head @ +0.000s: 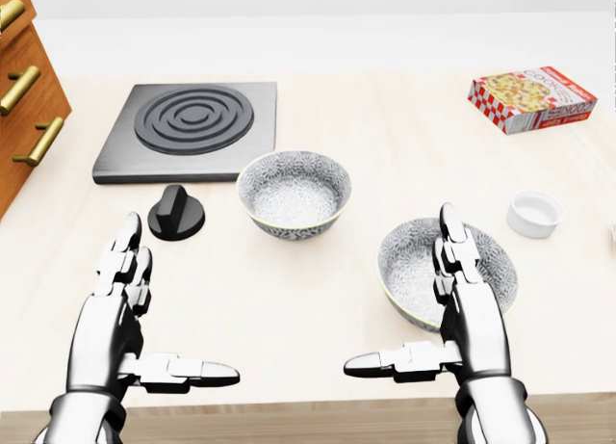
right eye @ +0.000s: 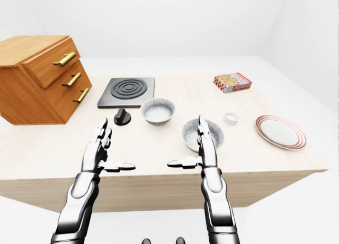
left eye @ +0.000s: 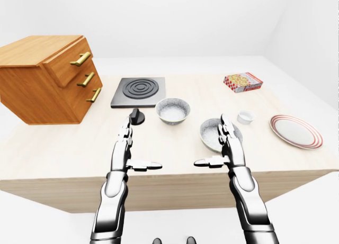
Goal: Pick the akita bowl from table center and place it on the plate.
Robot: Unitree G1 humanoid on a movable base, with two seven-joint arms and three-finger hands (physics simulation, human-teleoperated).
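Two alike patterned grey-white bowls stand on the light wood table (head: pixel 289 309). One bowl (head: pixel 294 192) sits near the table's middle, just below the stove plate. The other bowl (head: pixel 414 261) is lower right, partly covered by my right hand (head: pixel 409 304), which hovers open over its near rim with fingers straight and thumb pointing left. My left hand (head: pixel 173 304) is open too, below the black knob, holding nothing. The white plate (left eye: pixel 295 131) with red rim stripes lies bare at the table's right side in the left-eye view.
A wooden drawer cabinet (left eye: pixel 47 77) fills the table's left end. A dark stove plate (left eye: pixel 139 91) and a black knob (left eye: pixel 137 117) lie beside it. A small white ramekin (left eye: pixel 245 117) stands between second bowl and plate. A cookie box (left eye: pixel 243 82) is upper right.
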